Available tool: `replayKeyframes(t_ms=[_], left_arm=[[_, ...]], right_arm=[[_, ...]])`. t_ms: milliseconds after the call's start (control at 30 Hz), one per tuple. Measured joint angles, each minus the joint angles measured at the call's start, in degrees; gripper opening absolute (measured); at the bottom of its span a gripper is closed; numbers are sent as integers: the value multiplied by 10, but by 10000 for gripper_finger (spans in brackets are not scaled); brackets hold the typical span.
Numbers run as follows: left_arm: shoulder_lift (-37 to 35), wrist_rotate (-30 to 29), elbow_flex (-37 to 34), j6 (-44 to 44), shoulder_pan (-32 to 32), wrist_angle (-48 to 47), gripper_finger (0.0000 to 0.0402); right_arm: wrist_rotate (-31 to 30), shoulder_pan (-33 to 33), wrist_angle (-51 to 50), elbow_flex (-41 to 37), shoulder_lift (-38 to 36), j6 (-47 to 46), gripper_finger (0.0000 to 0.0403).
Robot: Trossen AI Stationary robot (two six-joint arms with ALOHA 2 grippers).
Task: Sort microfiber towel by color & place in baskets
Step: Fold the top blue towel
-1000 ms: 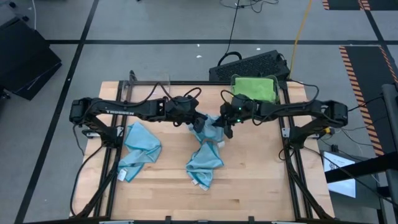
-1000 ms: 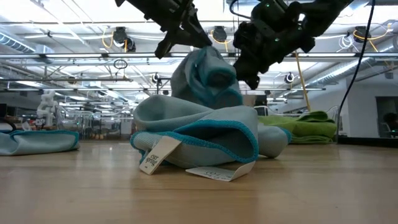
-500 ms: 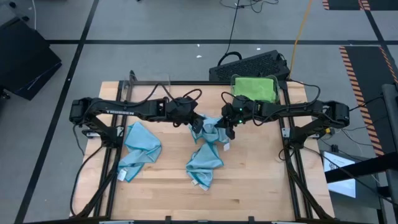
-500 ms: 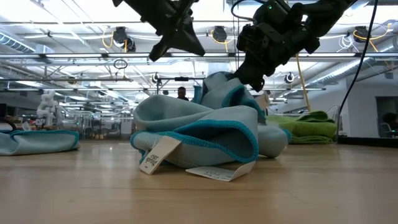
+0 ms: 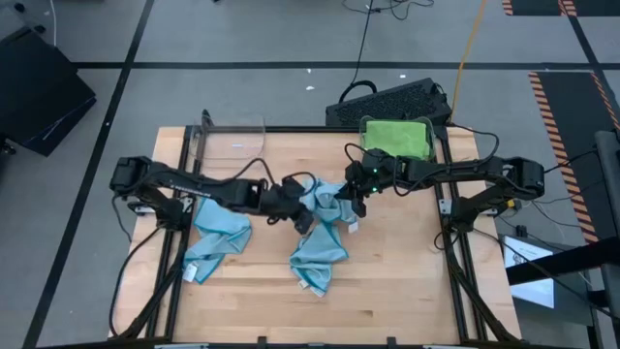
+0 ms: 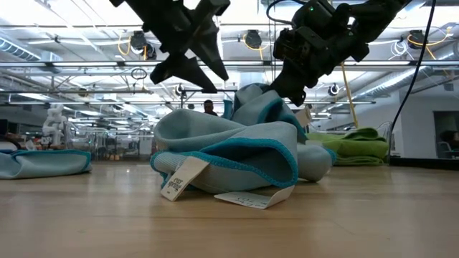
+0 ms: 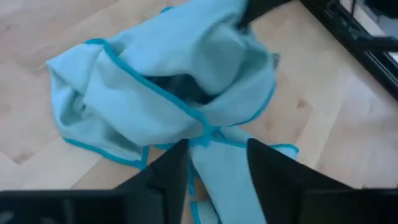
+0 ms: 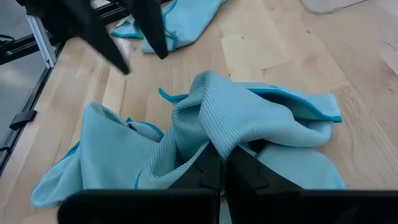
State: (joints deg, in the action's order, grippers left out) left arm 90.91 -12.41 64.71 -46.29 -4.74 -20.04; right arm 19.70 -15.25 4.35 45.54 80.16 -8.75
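**Desk:** What holds the crumpled blue towel [image 5: 325,218] up in a peak at the table's centre?

**Photographer:** The right gripper [image 5: 355,206]. Its fingers are clenched on a ridge of the cloth, seen clearly in the right wrist view, where the fabric [image 8: 211,124] bunches between the two dark tips. The pinch lifts one fold while the rest of the towel lies on the wooden table [image 5: 407,281].

**Desk:** And the left gripper?

**Photographer:** The left gripper [image 5: 300,215] hangs just beside that same towel, on the side away from the green basket, fingers parted and grasping nothing. From its wrist camera the towel [image 7: 174,87] lies beyond the open fingertips, untouched. My reading: it is moving in to take hold of the cloth.

**Desk:** Where do the towels belong?

**Photographer:** A green towel [image 5: 397,138] already fills the clear basket [image 5: 364,124] at the table's far edge, behind the right gripper. A second clear basket [image 5: 232,138] sits along that same far edge, well to the left of the green one, with no towel in it; judging by colour, it is meant for the blues. Another blue towel [image 5: 218,233] waits flat on the table, below the left arm.
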Motion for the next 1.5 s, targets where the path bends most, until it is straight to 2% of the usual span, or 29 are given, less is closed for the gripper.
replayKeyframes(t_ms=[133, 267, 433, 533, 700, 967, 1167, 1267, 1400, 1500], left_arm=[[20, -42, 0, 31, -28, 5, 201], [48, -67, 2, 20, -34, 10, 202], [78, -74, 0, -17, -26, 18, 174], [85, -78, 4, -18, -23, 61, 154], [85, -106, 2, -18, -18, 60, 119], [85, -89, 2, -54, 1, 3, 10], [68, -89, 2, -48, 8, -13, 5], [42, -91, 2, -24, 10, -18, 4], [2, -109, 2, -8, 11, -55, 4], [-26, -110, 2, 11, 15, -77, 3]], right_arm=[[0, 0, 1, 0, 0, -2, 0], [0, 0, 0, 0, 0, -8, 0], [0, 0, 1, 0, 0, -16, 0], [0, 0, -1, 0, 0, -16, 0], [0, 0, 1, 0, 0, -15, 0], [0, 0, 1, 0, 0, -14, 0], [3, 0, -5, 0, 0, -22, 4], [31, 0, -6, 0, 0, -39, 17], [46, 6, -13, 0, 0, -41, 46], [66, 8, -29, 0, -7, -52, 82]])
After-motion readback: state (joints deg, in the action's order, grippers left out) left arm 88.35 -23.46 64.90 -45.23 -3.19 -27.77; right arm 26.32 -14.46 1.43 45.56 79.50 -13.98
